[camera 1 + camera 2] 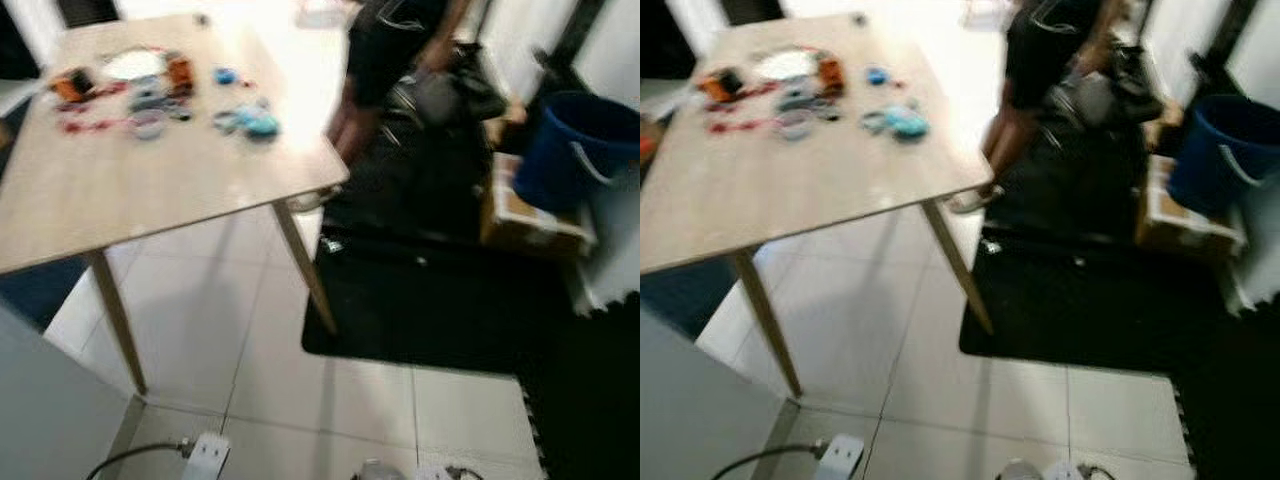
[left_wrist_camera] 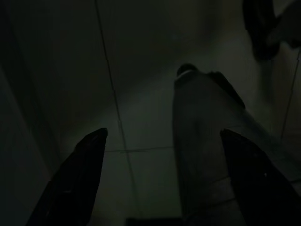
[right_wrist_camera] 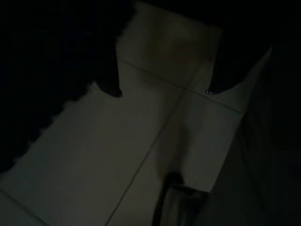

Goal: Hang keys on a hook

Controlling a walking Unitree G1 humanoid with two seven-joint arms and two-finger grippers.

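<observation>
Overhead: wooden worktop [image 1: 120, 200] with small coloured clutter [image 1: 160, 95] at far end; keys not distinguishable. Person [image 1: 385, 50] beside black mat [image 1: 430, 300]. Left gripper [image 2: 162, 141] and right gripper [image 3: 162, 92] over floor tiles, jaws open, empty.

Probably a home room: tiled floor [image 1: 250, 330], wooden table [image 1: 120, 190] strewn with small blurred items, blue bucket [image 1: 575, 150].

Legible text: none. Print on cardboard box [image 1: 530, 215] under blue bucket [image 1: 575, 150] blurred, unreadable. Items on table [image 1: 120, 190]: no readable labels.
</observation>
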